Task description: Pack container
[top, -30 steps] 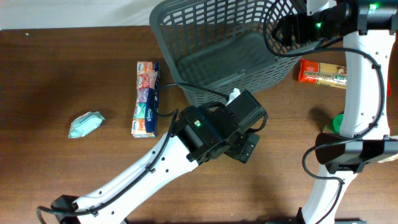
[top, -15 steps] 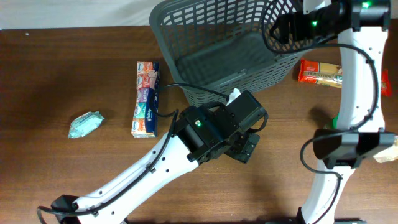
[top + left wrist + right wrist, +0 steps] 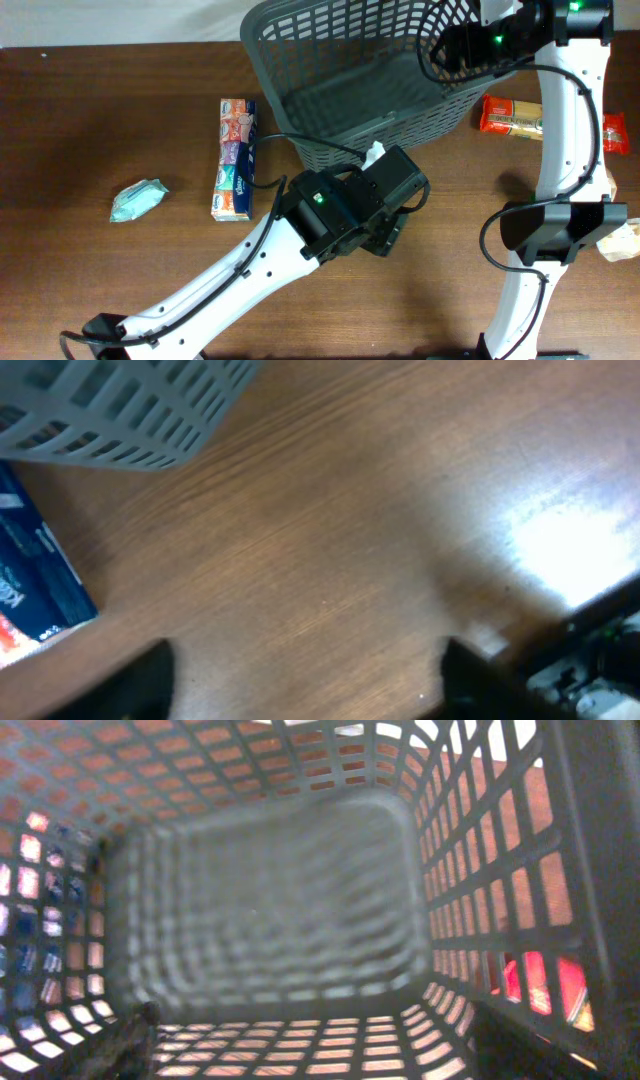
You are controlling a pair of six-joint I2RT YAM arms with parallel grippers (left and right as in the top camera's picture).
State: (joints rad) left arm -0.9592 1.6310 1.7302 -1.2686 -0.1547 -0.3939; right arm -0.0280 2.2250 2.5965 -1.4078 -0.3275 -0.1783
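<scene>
The container (image 3: 300, 60), a large dark grey lattice basket, stands at the table's back centre. Its solid floor (image 3: 260, 900) is bare in the right wrist view. My right gripper (image 3: 447, 52) hangs at the basket's right rim and looks inside. Its jaws are open (image 3: 325, 1055), with the near lattice wall below them. My left gripper (image 3: 385, 240) hovers well above bare wood just in front of the basket. It is open (image 3: 310, 680) with nothing between its fingers. A corner of the basket (image 3: 110, 410) shows in the left wrist view.
A long tissue pack (image 3: 236, 160) lies left of the basket, also seen from the left wrist (image 3: 35, 585). A teal packet (image 3: 138, 200) sits further left. A long red and yellow pack (image 3: 513, 117) lies to the right.
The left gripper's fingers have drawn a little closer together. The right arm has swung slightly left, and its gripper stays at the basket's rim.
</scene>
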